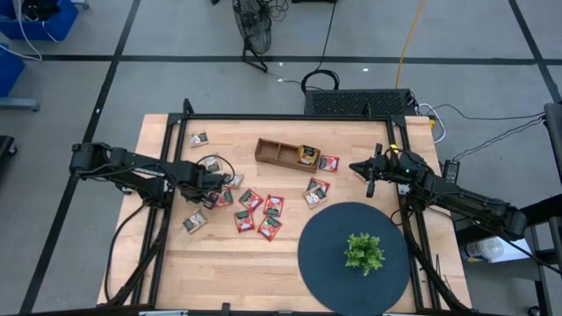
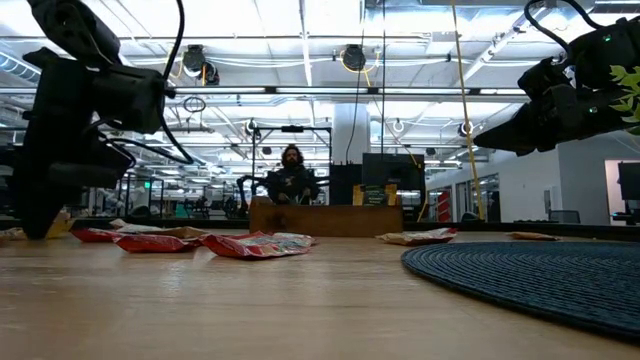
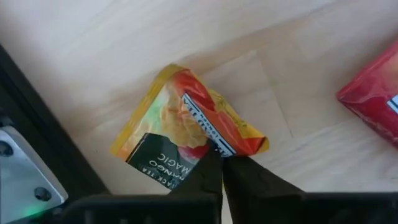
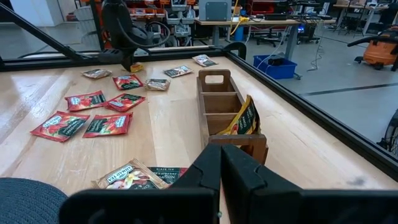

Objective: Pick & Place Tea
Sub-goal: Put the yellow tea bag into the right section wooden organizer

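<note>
One orange sachet (image 3: 186,137) is clamped in my left pincer (image 3: 219,163) at its corner, ready for lifting; right pincer (image 4: 221,163) closed, waiting.

Orange sachet (image 3: 186,134) half hidden under left hand (image 3: 222,163), label cut short. Red sachet (image 3: 373,99) cut by frame edge. Sachet (image 4: 138,176) by right hand (image 4: 222,163) partly covered.

Overhead, table-level, two close wrist views

Grey floor (image 1: 176,83) crossed by dark lines; ceiling lights (image 2: 320,20) glare above distant workbenches (image 4: 267,18).
</note>
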`<state>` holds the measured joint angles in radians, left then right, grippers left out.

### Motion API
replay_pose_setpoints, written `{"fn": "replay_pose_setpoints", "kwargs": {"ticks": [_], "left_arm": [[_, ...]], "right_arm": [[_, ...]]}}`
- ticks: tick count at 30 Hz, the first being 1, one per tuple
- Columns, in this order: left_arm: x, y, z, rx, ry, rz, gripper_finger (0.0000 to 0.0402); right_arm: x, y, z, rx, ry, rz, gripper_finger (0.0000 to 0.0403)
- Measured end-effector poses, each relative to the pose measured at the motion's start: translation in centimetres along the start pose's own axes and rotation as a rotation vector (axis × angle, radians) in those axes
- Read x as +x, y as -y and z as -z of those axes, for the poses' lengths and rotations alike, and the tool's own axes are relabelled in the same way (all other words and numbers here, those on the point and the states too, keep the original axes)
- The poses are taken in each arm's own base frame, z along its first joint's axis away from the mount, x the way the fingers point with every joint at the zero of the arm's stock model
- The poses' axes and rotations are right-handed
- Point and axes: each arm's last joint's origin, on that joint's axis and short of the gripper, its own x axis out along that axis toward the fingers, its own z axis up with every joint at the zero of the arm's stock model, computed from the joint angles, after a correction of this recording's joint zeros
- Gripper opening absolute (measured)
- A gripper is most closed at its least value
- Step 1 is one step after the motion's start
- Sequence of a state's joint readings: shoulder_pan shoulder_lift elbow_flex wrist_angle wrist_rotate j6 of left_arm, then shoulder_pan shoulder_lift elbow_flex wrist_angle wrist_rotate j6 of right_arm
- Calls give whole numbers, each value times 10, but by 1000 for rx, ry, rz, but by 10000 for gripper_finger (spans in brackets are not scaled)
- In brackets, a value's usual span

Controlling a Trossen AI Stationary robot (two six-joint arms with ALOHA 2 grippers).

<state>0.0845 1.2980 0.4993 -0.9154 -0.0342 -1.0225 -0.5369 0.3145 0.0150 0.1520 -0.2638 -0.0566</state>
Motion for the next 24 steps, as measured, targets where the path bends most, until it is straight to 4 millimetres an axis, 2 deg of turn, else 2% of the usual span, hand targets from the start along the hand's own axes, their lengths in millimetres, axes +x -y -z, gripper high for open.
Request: {"fn": "replay_pose_setpoints", "kwargs": {"ticks": [5,11,15,20,24], "left_arm": [[-11,9,2,88,71,-15,3],[-45,36,5,244,256,35,2],[-71,53,11,396,444,37,1],[-95,72,21,705,746,-94,1],[-96,95,27,1088,878,-283,1]], "right_arm": [[0,0,0,0,0,0,0],[0,0,0,0,0,0,0],[0,0,0,0,0,0,0],[0,0,0,0,0,0,0],[0,0,0,0,0,0,0]]}}
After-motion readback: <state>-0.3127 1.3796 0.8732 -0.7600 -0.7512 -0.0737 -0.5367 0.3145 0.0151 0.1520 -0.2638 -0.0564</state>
